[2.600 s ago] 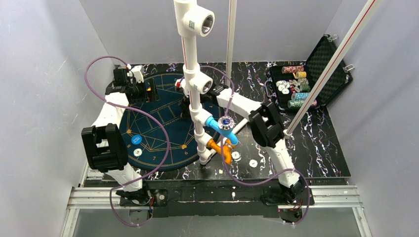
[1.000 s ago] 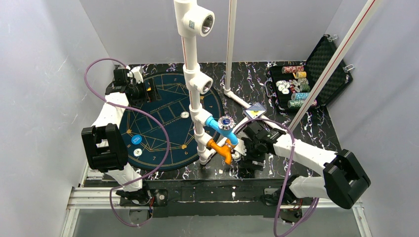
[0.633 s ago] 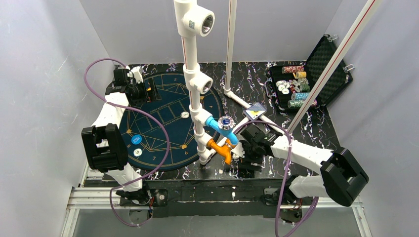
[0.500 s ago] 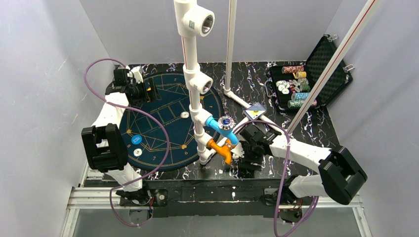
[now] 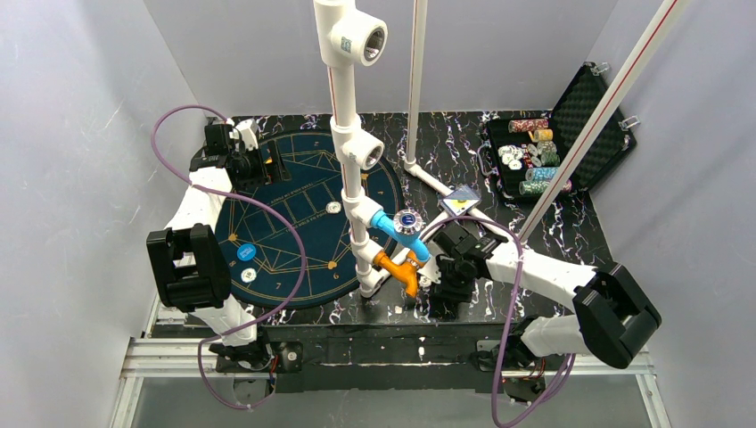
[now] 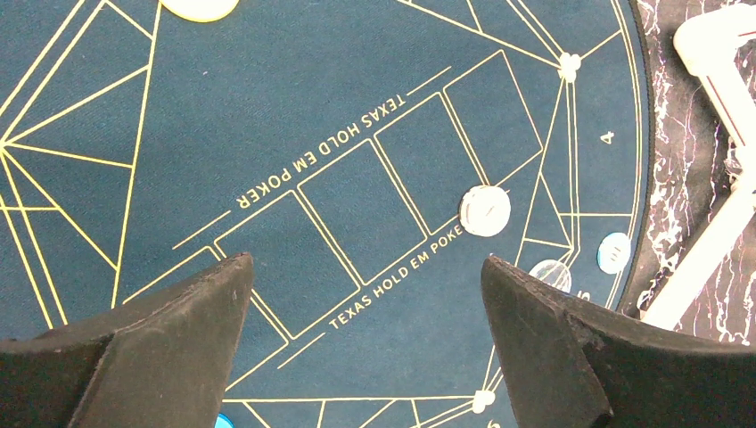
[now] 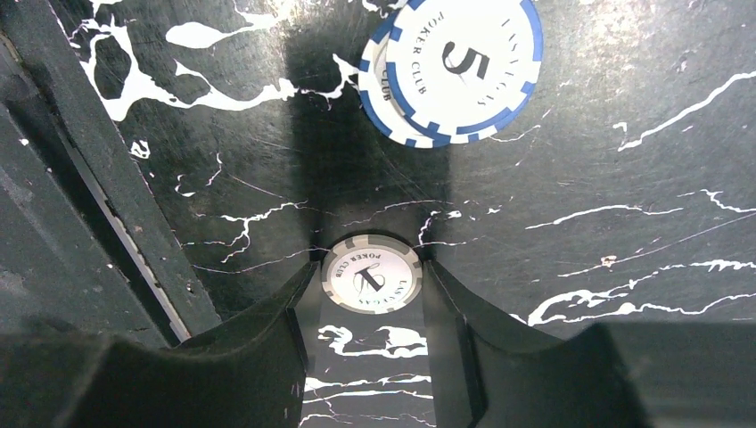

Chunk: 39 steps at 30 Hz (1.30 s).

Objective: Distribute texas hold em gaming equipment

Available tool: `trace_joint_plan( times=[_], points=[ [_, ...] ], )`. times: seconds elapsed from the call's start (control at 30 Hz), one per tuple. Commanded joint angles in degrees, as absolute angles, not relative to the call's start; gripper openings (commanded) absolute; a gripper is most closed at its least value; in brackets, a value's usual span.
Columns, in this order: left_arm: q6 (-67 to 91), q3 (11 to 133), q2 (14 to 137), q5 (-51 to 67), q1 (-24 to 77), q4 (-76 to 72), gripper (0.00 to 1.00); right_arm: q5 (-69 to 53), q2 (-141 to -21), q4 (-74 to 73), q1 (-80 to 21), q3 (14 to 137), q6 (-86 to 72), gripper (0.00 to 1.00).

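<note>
Our right end effector (image 7: 370, 283) clamps the grey-white chip (image 7: 372, 272) lying flat on the desk (image 7: 579, 294) just beside the poker mat (image 5: 294, 223); our left end effector (image 6: 365, 267) hangs open above that mat. We judge pickup underway; next, a clean lift onto the mat.
</note>
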State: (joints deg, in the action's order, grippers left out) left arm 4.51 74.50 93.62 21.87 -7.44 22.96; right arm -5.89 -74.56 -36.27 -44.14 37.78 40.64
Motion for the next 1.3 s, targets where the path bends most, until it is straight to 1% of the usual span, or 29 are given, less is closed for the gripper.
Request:
trace_joint_plan(
  times=[0.0, 0.27, 0.5, 0.83, 1.17, 1.27],
  points=[
    [4.12, 74.95, 90.46, 22.22, -7.82, 23.88, 0.99, -5.4, -73.31, -35.14, -42.9, 37.82, 40.59, 0.42],
    [4.27, 75.67, 90.88, 22.33, -7.85, 24.31, 0.99, -6.58, -70.68, -36.94, -42.26, 40.56, 39.89, 0.4],
    [4.44, 75.97, 91.08, 22.59, -7.83, 24.61, 0.99, -7.74, -72.33, -36.68, -39.55, 45.71, 39.7, 0.39],
    [4.75, 76.18, 91.28, 22.94, -7.82, 24.61, 0.99, -18.24, -83.56, -38.07, -29.78, 62.31, 39.29, 0.38],
    [4.84, 76.05, 91.56, 22.94, -7.9, 24.61, 0.99, -24.93, -95.86, -32.99, -29.61, 75.52, 35.09, 0.37],
    [4.66, 76.15, 91.65, 22.69, -7.87, 24.6, 0.99, -25.96, -98.81, -31.48, -30.94, 78.24, 33.46, 0.36]
  ],
)
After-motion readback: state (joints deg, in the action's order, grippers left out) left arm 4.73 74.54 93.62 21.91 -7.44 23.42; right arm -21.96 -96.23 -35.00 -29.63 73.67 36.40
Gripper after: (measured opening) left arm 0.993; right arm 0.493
